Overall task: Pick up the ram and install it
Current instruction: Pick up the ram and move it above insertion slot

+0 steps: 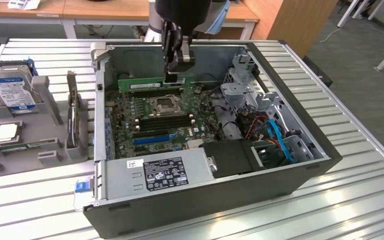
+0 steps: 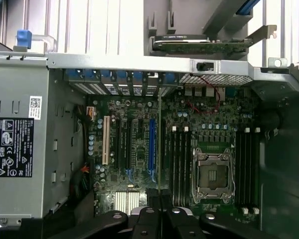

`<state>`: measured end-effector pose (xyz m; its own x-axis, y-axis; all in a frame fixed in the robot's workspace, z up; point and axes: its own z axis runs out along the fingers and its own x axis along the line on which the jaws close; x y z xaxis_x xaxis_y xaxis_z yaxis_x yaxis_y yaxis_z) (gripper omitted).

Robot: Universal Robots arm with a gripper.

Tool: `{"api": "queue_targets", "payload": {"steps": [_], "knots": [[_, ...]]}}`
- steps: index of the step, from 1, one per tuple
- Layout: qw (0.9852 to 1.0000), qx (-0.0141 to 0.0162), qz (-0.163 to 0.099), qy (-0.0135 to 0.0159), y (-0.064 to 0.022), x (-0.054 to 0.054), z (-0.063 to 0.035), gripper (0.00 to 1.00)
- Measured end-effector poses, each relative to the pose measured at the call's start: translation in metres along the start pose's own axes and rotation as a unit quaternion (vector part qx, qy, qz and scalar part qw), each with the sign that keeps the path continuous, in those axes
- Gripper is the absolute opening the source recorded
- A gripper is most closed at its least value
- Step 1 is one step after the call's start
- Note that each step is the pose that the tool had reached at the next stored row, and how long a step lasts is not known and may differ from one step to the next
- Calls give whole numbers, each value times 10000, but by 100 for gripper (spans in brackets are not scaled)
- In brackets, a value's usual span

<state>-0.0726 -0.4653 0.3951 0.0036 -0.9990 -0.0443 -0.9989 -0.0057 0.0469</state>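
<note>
The hand (image 1: 176, 76) pinches the ram (image 1: 142, 84) on edge over the motherboard (image 1: 128, 107), near the computer case wall (image 1: 138, 60).

The matt black claw (image 1: 174, 77) has in its grip the long green circuit-board ram stick (image 1: 153, 85), dull-surfaced with small dark chips. Beneath the claw lies the green lacquered motherboard (image 1: 178, 117), inside the matt dark-grey sheet-metal computer case (image 1: 199, 212). In front of the claw, towards the camera, the bare grey steel power-supply box (image 1: 158, 172) carries paper labels (image 1: 165, 173). Around the claw spreads the ribbed silver metal table (image 1: 359, 200), faintly glossy.
</note>
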Motion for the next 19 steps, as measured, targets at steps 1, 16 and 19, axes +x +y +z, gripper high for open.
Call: {"api": "queue_targets", "payload": {"steps": [1, 16, 19], "knots": [[10000, 0, 0, 0, -16, 0, 0, 12], [10000, -1, 0, 0, -232, 1, -11, 12], [10000, -1, 0, 0, -233, 1, -11, 12]]}}
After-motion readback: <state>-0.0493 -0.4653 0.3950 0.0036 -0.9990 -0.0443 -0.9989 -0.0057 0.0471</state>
